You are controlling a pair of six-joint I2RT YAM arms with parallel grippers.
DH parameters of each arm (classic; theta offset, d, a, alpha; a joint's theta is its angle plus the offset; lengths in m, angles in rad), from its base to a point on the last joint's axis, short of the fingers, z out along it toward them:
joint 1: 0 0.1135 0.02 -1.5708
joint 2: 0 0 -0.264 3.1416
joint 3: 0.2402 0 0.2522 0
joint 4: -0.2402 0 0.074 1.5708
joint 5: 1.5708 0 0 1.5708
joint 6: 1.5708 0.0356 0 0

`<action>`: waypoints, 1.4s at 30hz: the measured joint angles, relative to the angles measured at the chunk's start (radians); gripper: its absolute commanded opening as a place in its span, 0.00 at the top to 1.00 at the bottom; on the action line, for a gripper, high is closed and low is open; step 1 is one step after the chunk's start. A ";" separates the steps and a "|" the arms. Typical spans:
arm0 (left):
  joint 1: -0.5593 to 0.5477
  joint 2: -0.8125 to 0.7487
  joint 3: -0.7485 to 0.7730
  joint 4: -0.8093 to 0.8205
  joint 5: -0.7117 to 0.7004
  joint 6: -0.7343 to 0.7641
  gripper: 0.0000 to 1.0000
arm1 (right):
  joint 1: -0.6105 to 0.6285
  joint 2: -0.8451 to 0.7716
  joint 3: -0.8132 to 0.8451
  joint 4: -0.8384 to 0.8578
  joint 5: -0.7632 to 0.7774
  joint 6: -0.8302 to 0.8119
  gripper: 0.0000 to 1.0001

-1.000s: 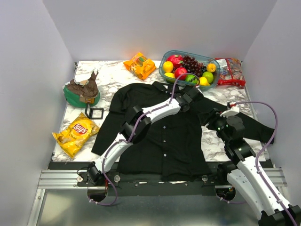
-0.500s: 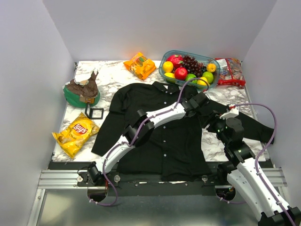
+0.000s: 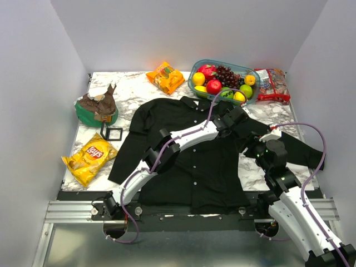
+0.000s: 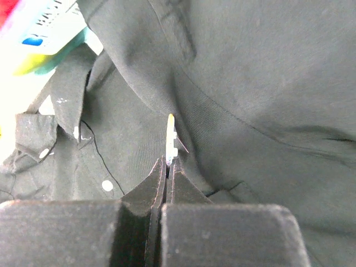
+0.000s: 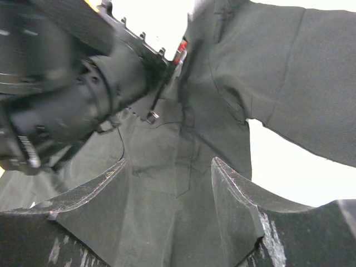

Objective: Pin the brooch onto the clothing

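The clothing (image 3: 206, 167), a black button-up shirt, lies spread flat across the marble table. My left gripper (image 3: 236, 118) reaches over the shirt's upper right chest, near the collar. In the left wrist view the left gripper (image 4: 168, 164) is shut on the brooch (image 4: 171, 136), a thin pale disc seen edge-on, its tip close against the shirt fabric (image 4: 267, 83). My right gripper (image 3: 253, 146) hovers over the shirt's right side by the sleeve. In the right wrist view the right gripper (image 5: 169, 172) stands open over the dark cloth (image 5: 183, 139) with nothing between its fingers, and the left arm (image 5: 83, 100) fills the upper left.
A fruit basket (image 3: 196, 71) sits at the back, right behind the left gripper. An orange snack bag (image 3: 165, 77) and a red packet (image 3: 271, 84) flank it. On the left are a green bowl (image 3: 97, 110), a small black square frame (image 3: 113, 133) and a yellow chip bag (image 3: 90, 156).
The left arm swung right across the shirt's chest with the brooch, then eased back a little. The right gripper dipped slightly towards the front and stayed open.
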 measured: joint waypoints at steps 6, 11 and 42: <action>0.000 -0.056 -0.026 0.036 0.045 -0.031 1.00 | 0.000 0.000 -0.003 -0.002 0.000 0.002 0.33; 0.000 -0.084 -0.032 0.066 0.071 -0.046 1.00 | 0.000 0.004 -0.005 -0.005 0.000 0.002 0.33; 0.290 -0.398 -0.631 -0.029 -0.060 0.090 1.00 | 0.000 0.208 -0.010 0.101 -0.090 -0.053 0.33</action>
